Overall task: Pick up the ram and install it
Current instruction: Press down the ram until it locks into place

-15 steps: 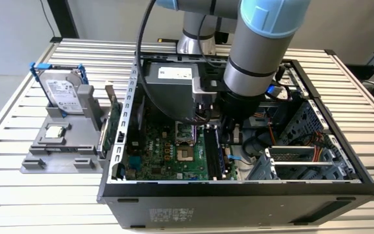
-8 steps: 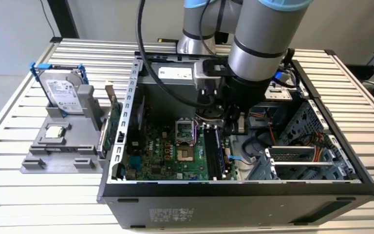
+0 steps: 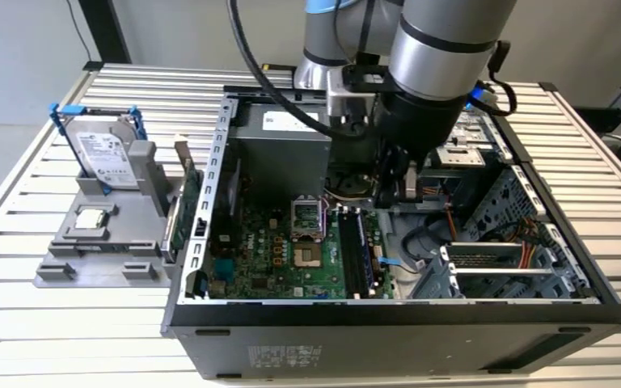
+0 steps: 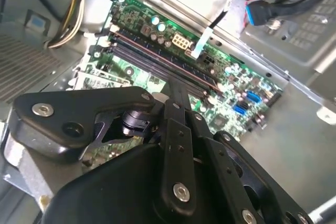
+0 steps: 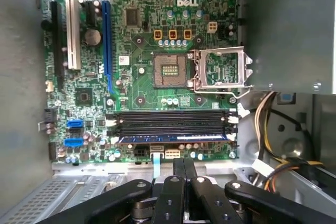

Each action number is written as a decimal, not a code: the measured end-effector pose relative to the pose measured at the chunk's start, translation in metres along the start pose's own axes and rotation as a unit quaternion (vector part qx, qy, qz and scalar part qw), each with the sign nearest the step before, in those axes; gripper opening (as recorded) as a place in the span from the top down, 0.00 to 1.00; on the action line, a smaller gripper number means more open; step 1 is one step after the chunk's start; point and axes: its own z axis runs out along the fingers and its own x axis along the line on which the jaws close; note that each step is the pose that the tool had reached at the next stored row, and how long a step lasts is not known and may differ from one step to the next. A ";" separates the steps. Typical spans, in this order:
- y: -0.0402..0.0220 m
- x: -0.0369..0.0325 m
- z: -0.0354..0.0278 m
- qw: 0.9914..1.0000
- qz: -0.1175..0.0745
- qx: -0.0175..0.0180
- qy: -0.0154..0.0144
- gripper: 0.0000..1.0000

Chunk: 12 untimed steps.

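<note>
Gripper (image 5: pixel 184 167) pinched narrow, empty, lower centre of frame, above motherboard (image 5: pixel 147 66) slots (image 5: pixel 170 124).

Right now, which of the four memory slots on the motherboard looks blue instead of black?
The outermost memory slot, at the motherboard edge nearest the gripper: it shows a blue strip, while the other three are plain black.

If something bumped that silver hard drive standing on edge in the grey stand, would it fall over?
Probably not easily. The hard drive looks like a solid metal block, so likely stiff and heavy for its size. Standing on edge it could tip, but the grey stand seems to hold its lower end, which should steady it.
</note>
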 end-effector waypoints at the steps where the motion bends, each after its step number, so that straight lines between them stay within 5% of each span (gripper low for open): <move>1: 0.0000 -0.0001 -0.0045 1.000 0.000 0.000 0.000 1.00; 12: -0.0002 -0.0010 -0.0517 1.000 0.000 0.000 0.000 1.00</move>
